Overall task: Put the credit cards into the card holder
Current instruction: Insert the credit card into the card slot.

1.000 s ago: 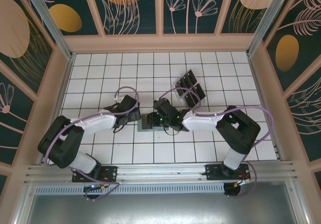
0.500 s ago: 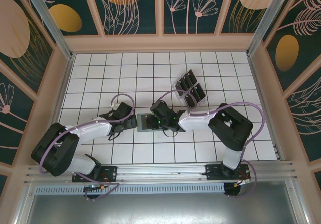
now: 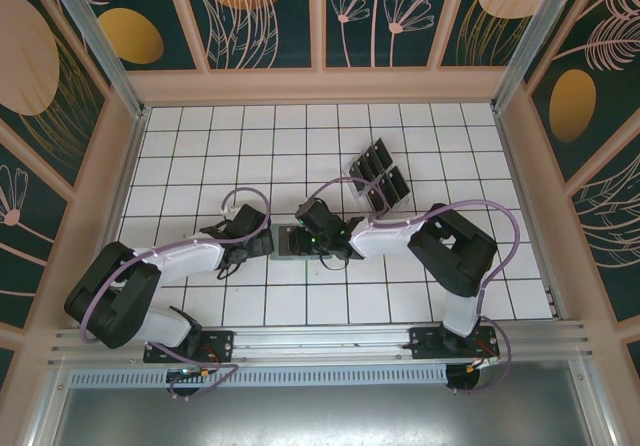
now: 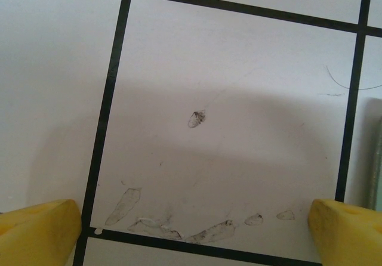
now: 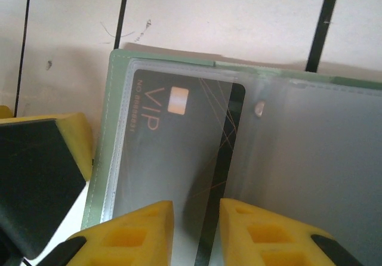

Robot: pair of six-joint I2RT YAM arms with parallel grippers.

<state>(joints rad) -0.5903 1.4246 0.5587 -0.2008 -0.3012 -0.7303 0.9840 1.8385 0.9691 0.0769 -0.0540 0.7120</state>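
**Seating the card in its sleeve**

White tiles with black grid lines make up the surface [image 3: 200,146] that carries everything. On the left, the left end effector [image 4: 191,235] hovers low over bare tile, its yellow fingers spread wide with nothing between them. At centre, just beside it, lies the card holder [image 5: 173,59], a sage-green case opened flat with its clear sleeves facing up. A dark credit card [image 5: 173,147] marked VIP sits mostly under the left sleeve, with a strip along one long edge uncovered. The right end effector [image 5: 196,233] is over that strip, fingers drawn to a narrow gap. I cannot tell whether they pinch the card or merely rest above it. Further right, well apart, the other credit cards [image 3: 385,188] stand in a clear slotted tray [image 3: 354,176].

The step in hand looks like finishing this insertion. It probably goes best if the card is kept flat and pushed along the sleeve, so no corner catches the seam. The open left end effector could steady the case's edge against sliding. Release seems wise only once the bare strip is covered, followed by a straight lift.
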